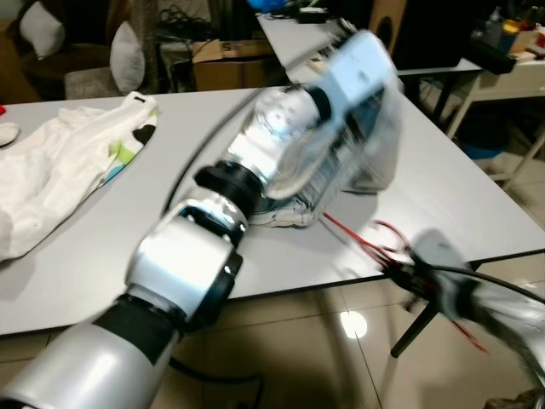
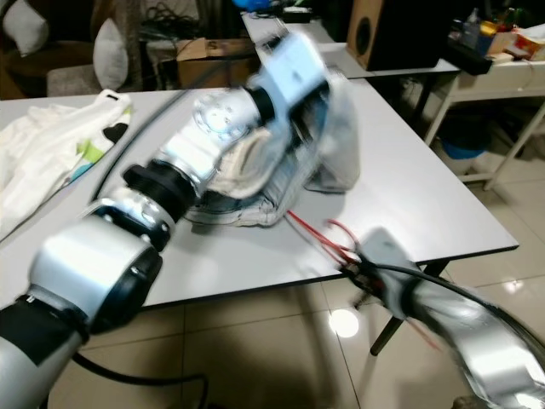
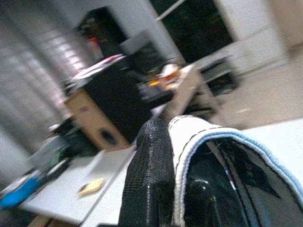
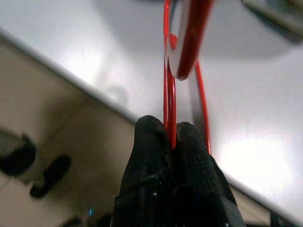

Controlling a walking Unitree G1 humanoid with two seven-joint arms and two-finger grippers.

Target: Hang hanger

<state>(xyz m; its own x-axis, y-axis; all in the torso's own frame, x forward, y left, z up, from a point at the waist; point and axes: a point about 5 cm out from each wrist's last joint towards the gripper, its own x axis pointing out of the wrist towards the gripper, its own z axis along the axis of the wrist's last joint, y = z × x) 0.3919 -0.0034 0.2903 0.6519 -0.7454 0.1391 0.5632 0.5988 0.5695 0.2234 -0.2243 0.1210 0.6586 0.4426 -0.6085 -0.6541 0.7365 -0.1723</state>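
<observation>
A thin red wire hanger (image 1: 368, 237) sticks out over the front edge of the grey table (image 1: 477, 204). My right gripper (image 4: 169, 130) is shut on its wire, fingertips pinched together, just off the table edge (image 2: 362, 260). My left arm reaches across the table, blurred. Its gripper (image 3: 173, 137) is shut on a pale garment with light blue trim (image 3: 199, 130). That garment (image 2: 336, 145) is lifted partly off the table, and denim-like cloth (image 2: 247, 209) lies under it. The hanger's far end runs toward the garment and is hidden there.
A white shirt with green and black marks (image 1: 60, 162) lies on the table's left part. Behind stand another table, a cardboard box (image 1: 226, 64) and a speaker (image 2: 383, 30). A cluttered side table (image 1: 511, 77) is at the right. Tiled floor lies in front.
</observation>
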